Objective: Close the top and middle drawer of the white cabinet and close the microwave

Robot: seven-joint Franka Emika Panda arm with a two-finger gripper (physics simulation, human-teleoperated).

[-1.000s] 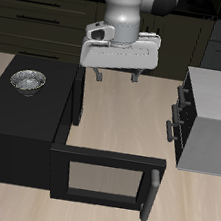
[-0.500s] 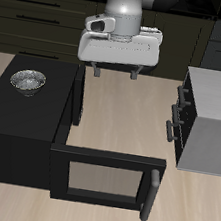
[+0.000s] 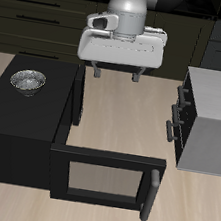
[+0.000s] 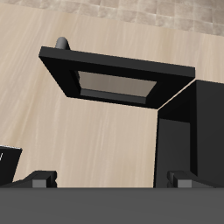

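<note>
The microwave (image 3: 17, 128) is a black box near the table's front edge. Its door (image 3: 102, 175) stands swung wide open, with the bar handle (image 3: 153, 196) at the free end. Across the table stands the white cabinet (image 3: 218, 117). The dark handles of the top drawer (image 3: 185, 95) and the middle drawer (image 3: 172, 119) face the microwave, and both drawers look shut. My gripper (image 3: 115, 74) hangs open and empty above the table, farther back, between the two. The wrist view shows the open door (image 4: 118, 84) and the microwave body (image 4: 197, 122) below my fingertips (image 4: 39, 179).
A metal bowl (image 3: 28, 81) sits on top of the microwave. Dark kitchen cabinets (image 3: 36, 20) with long handles line the back. The open microwave door juts into the floor space between the microwave and the white cabinet.
The gripper has levelled out and risen slightly, shifting a little farther back. The microwave door and the drawers have not moved.
</note>
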